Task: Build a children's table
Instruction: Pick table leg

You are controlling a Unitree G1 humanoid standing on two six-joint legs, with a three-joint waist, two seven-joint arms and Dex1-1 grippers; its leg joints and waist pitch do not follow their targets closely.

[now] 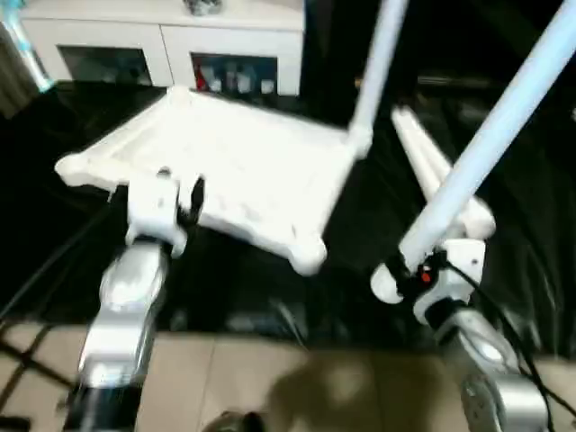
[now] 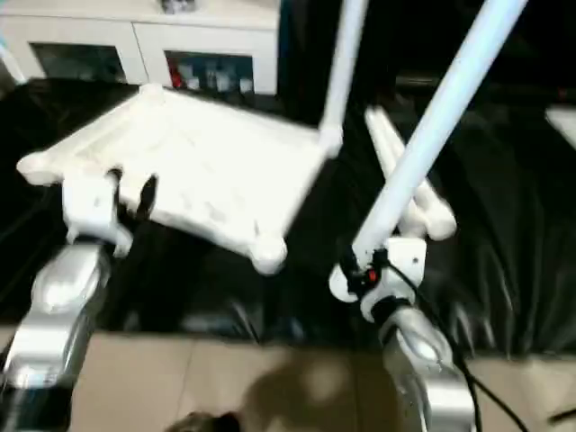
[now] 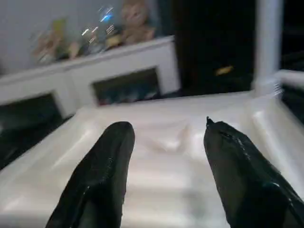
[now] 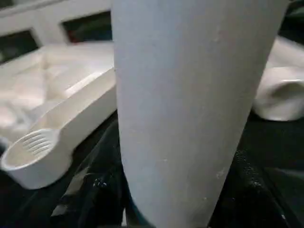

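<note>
The table top (image 1: pixel 225 171) lies underside up on the black-covered worktop (image 1: pixel 360 270), toward its far left part, so that the ribbed corner sockets face upward to receive legs. One leg (image 1: pixel 378 63) already stands upright in the far right corner socket (image 1: pixel 358 139). The near right corner socket (image 4: pixel 33 147) is open and empty, its inner ridges visible in the right wrist view.

The right gripper (image 1: pixel 414 270) holds a second leg (image 1: pixel 495 135) near its lower end, the jaws closed around it; the leg slants up and away to the right, its lower end above the worktop just beside the table top's near right corner, probably on the way to that empty socket. The left gripper (image 1: pixel 178 200) rests over the near edge of the table top with its jaws wide and holding nothing, a position suited to steadying the top.

Two spare legs (image 1: pixel 432 180) lie on the worktop right of the table top, close behind the held leg's lower end. A white cabinet (image 1: pixel 171 40) stands beyond the worktop's far edge.
</note>
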